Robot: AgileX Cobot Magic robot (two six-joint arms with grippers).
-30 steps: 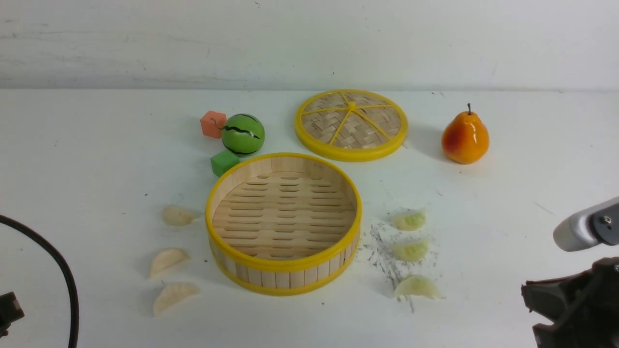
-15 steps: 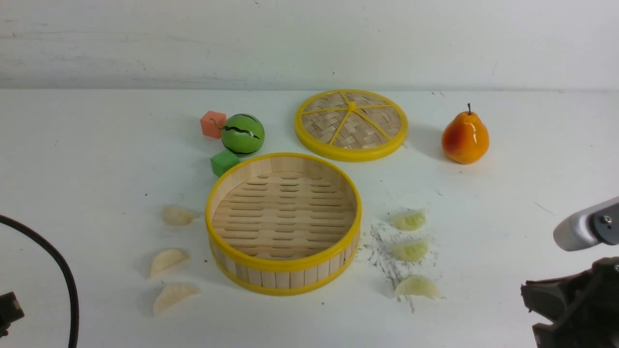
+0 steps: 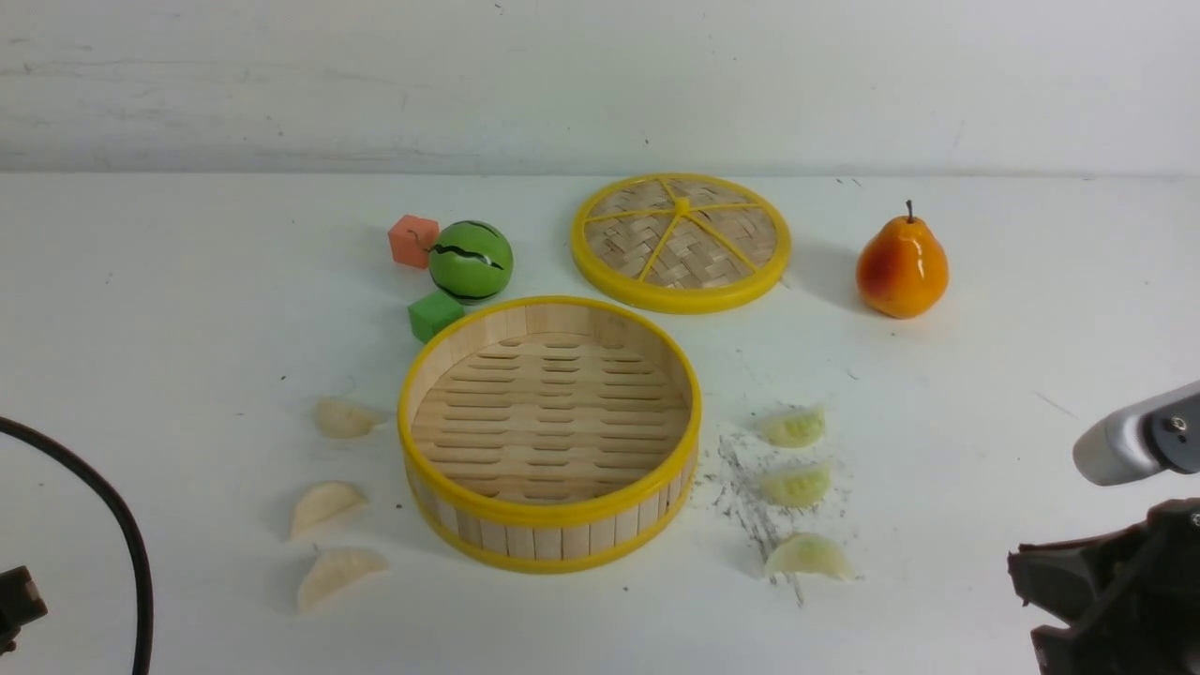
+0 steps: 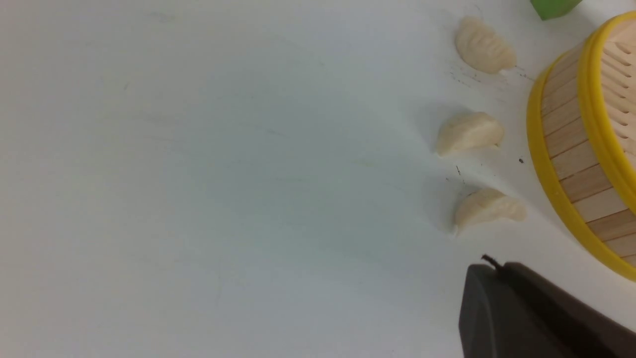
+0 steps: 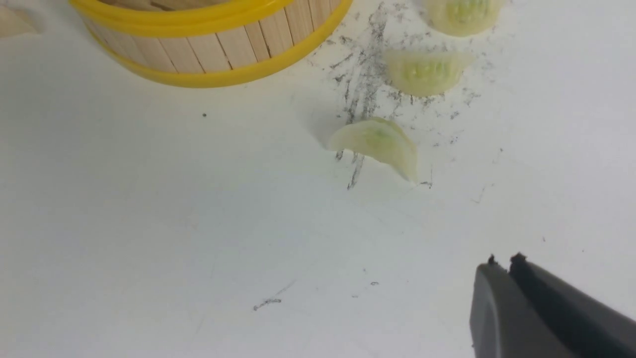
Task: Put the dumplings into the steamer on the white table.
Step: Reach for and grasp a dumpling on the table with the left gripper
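Left gripper [image 4: 497,263]: in the left wrist view the dark fingers appear to lie together with nothing between them. It hangs above bare table [image 3: 187,309], apart from every object. In the front view only a dark corner of the left arm [image 3: 14,600] and a black cable [image 3: 122,534] show at the near left edge.

Right gripper [image 5: 504,261]: the two fingertips sit side by side with no gap, gripping nothing. It hangs over bare table, apart from the nearest green dumpling. The right arm [image 3: 1106,600] shows at the near right edge of the front view.

Cream dumplings [image 3: 323,504]: three lie on the table in a near-to-far row left of the steamer [image 3: 553,539], near its wall but not touching it.

Green dumplings [image 3: 795,485]: three lie in a matching row right of the steamer. They rest on and around a patch of grey-black scratch marks [image 3: 741,497].

The steamer stands upright at the table centre between the two rows. Its slatted floor holds no dumpling.

A green cube [image 3: 434,315] sits just beside the steamer's far left rim. Behind it are a watermelon ball [image 3: 471,260] and an orange cube [image 3: 413,240], close together. The lid [image 3: 681,241] lies flat beyond the steamer's far right rim. A pear [image 3: 902,267] stands upright to the right of the lid, well apart from it.
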